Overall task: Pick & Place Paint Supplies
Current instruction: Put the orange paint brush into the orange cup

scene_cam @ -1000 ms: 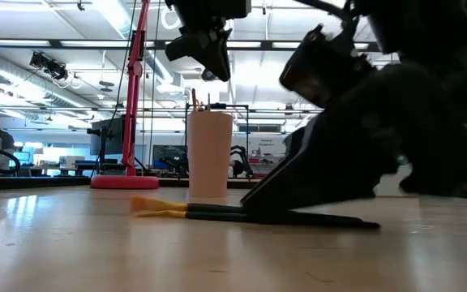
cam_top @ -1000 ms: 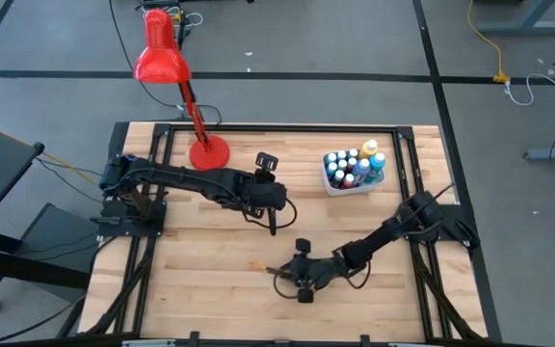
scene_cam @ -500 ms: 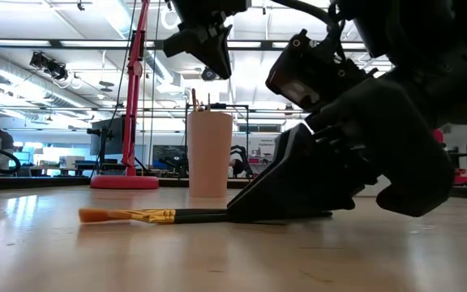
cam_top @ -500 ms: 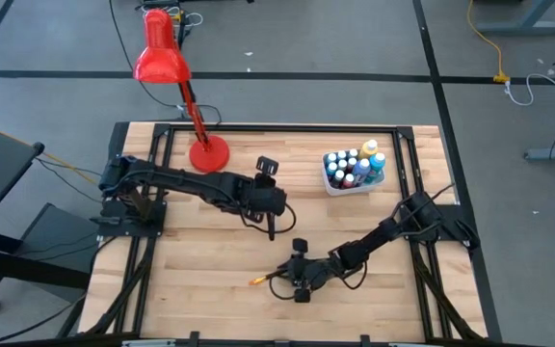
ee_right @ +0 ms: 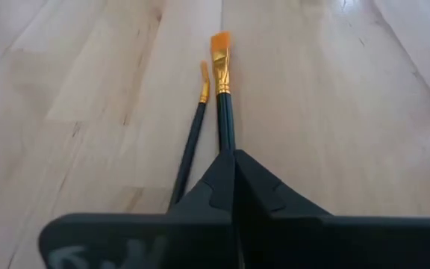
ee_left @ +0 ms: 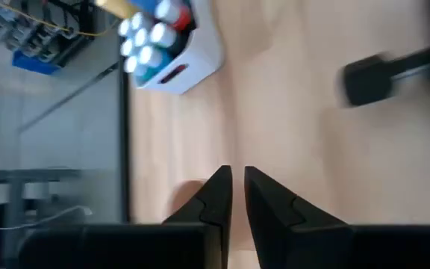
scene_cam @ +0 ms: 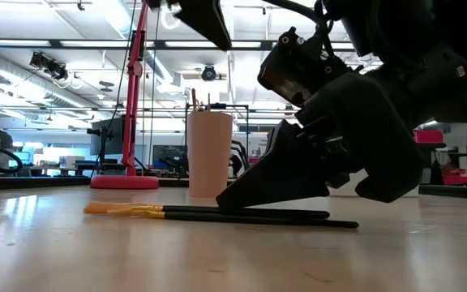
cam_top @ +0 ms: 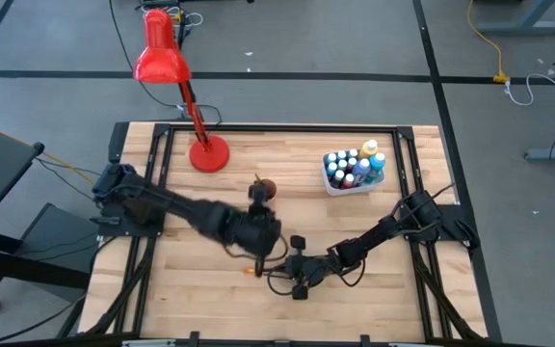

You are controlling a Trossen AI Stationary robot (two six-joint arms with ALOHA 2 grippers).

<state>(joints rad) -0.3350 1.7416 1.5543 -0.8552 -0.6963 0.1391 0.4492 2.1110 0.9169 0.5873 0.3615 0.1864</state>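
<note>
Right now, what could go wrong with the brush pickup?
1. Right gripper is shut on the wider paintbrush; the thinner brush lies close alongside and could get dragged.
2. Left gripper sits close above, near the right arm: collision risk.

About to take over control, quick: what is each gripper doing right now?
Left gripper: nearly closed, a thin gap, holding nothing, above the table.
Right gripper: closed on the wider paintbrush, low on the table; a thinner paintbrush lies beside it.
</note>
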